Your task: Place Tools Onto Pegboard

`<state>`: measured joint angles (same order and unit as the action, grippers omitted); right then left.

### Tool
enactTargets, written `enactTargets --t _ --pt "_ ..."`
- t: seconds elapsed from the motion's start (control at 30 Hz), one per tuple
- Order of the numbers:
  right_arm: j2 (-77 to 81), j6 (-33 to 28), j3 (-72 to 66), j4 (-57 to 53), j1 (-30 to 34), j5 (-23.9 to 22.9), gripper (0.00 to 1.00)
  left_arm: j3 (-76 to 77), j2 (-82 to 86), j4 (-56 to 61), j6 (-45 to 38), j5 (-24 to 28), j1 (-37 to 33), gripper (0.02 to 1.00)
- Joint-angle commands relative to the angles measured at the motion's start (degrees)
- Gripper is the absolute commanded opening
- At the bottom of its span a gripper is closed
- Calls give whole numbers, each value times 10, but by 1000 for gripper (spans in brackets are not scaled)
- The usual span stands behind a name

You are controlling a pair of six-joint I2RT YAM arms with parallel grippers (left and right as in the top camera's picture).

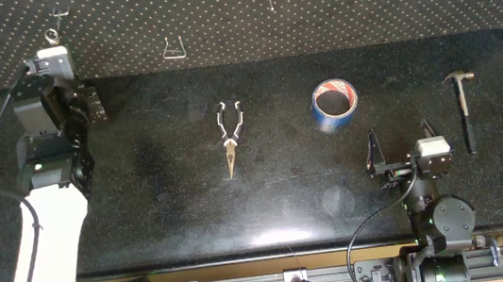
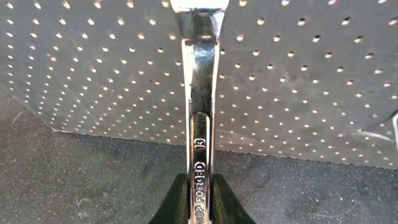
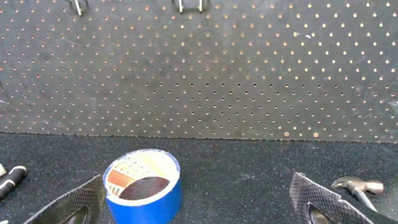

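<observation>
Left arm stretched to the counter's (image 1: pixel 161 180) back left corner, wrist raised toward the pegboard (image 1: pixel 219 21): my left pincer (image 1: pixel 52 48) is clamped on the shank of a steel combination wrench (image 1: pixel 51 36). In the left wrist view its black fingers (image 2: pixel 176 202) press the tool from either side, and the shank runs straight out from them across the perforated board. From above, the wrench's ring end sits just beside a metal hook (image 1: pixel 60 16) at the board's left end; whether the two touch I cannot tell.

My right arm is folded low near the counter's front edge, right of the middle. My right pincer (image 1: pixel 400 143) is spread wide, holds nothing and points toward the back edge. Ahead of it a roll of blue tape (image 1: pixel 335 103) stands on the counter, apart from both fingers.

Needle-nose pliers (image 1: pixel 232 134) lie near the counter's middle, tips toward the front edge, well apart from the tape. A hammer (image 1: pixel 464 107) lies near the right edge, head toward the back. Three more hooks hang along the pegboard to the right of the first.
</observation>
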<state>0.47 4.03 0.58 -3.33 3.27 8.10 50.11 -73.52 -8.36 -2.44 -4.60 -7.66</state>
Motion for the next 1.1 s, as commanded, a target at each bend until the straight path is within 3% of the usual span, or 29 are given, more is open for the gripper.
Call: enactTargets --t 0.03,1.1 --pt "-4 7 -4 1 -3 5 976 20 -12 9 16 -12 1 29" --pt "-4 7 -4 1 -4 5 976 20 -102 129 16 -5 2 29"
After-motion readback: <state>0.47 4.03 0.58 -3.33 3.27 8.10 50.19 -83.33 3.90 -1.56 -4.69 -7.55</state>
